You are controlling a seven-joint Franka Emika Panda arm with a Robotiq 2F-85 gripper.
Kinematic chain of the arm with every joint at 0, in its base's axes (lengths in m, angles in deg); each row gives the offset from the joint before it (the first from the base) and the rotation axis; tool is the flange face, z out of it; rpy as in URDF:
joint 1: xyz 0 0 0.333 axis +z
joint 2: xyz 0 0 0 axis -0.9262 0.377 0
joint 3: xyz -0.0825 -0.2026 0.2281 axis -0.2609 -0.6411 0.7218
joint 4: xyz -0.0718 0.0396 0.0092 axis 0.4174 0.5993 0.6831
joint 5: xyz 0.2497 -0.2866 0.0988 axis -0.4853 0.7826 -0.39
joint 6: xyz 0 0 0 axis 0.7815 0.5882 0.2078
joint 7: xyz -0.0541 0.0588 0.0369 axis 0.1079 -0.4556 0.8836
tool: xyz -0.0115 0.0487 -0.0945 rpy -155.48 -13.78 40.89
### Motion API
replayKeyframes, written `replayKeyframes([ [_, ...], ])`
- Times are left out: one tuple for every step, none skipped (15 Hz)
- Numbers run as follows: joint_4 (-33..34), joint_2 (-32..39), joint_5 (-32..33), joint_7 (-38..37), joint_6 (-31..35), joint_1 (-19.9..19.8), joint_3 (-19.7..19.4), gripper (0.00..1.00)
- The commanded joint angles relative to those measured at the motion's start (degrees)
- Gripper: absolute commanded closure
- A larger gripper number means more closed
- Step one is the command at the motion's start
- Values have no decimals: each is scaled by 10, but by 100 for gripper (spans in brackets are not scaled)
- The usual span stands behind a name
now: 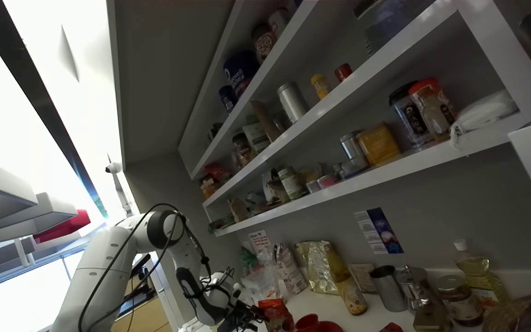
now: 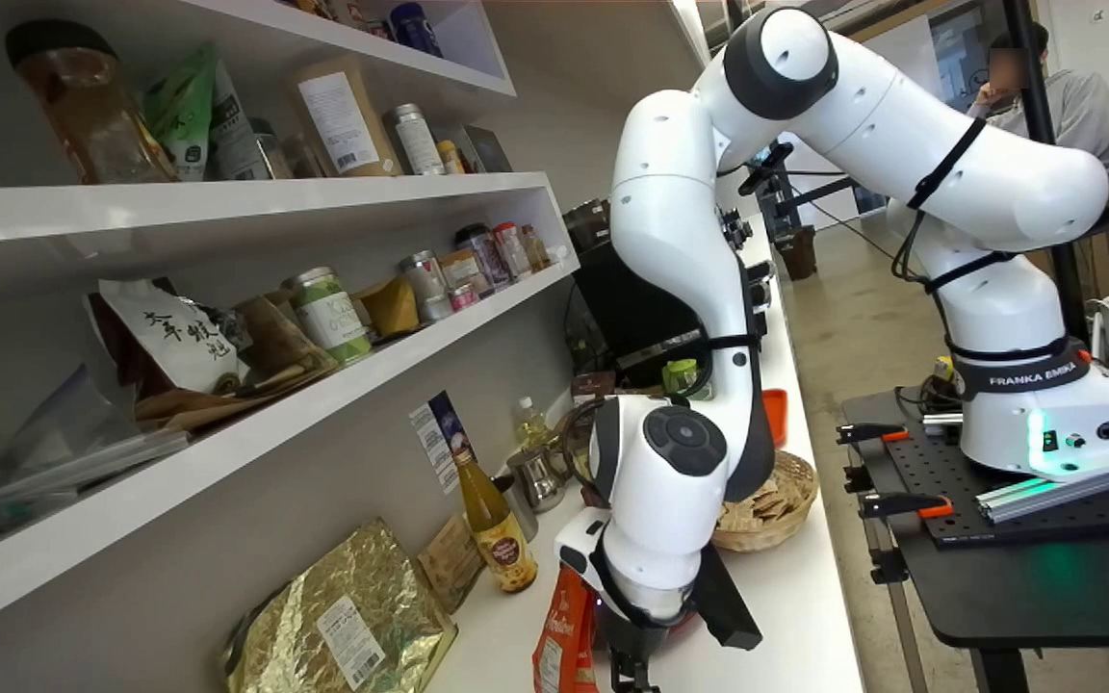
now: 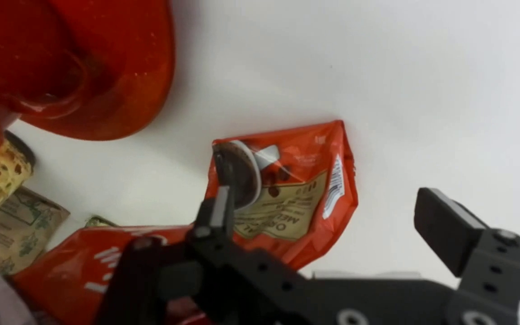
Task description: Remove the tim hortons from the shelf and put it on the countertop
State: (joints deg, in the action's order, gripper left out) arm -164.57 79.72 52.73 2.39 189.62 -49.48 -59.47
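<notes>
Closest to us in the wrist view, the fingers (image 3: 446, 231) are spread apart. Just past them the red bag (image 3: 303, 164) sits on the counter (image 3: 422, 113), its contents hidden. Farther off, in an exterior view, we see a yellow bottle (image 2: 497, 525), then a basket (image 2: 764, 537) heaped with flat brown pieces (image 2: 768, 502), a metal pitcher (image 2: 537, 478) and a clear bottle (image 2: 533, 429) of yellow liquid.

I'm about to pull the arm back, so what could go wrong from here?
Two risks, as I judge it. In the wrist view the tool is open, but one jaw overlaps the red bag, so retreating might snag or tip it. The red cup is close by; a sideways swing could knock it.
</notes>
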Motion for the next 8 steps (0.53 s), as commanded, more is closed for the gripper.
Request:
replayKeyframes([
  [-55, -48, -155, 110, 49, -69, 45, 0],
  [-71, -52, -202, 146, 42, -103, 75, 0],
  [-80, -61, -252, 182, 32, -117, 89, 0],
  [-91, -67, -301, 214, 13, -139, 111, 0],
  [-100, -76, -349, 243, -1, -155, 127, 0],
  [-107, -84, -387, 266, -15, -172, 144, 0],
  [-111, -93, -415, 281, -26, -186, 158, 0],
  [-121, -124, -477, 313, -4, -142, 113, 0],
])
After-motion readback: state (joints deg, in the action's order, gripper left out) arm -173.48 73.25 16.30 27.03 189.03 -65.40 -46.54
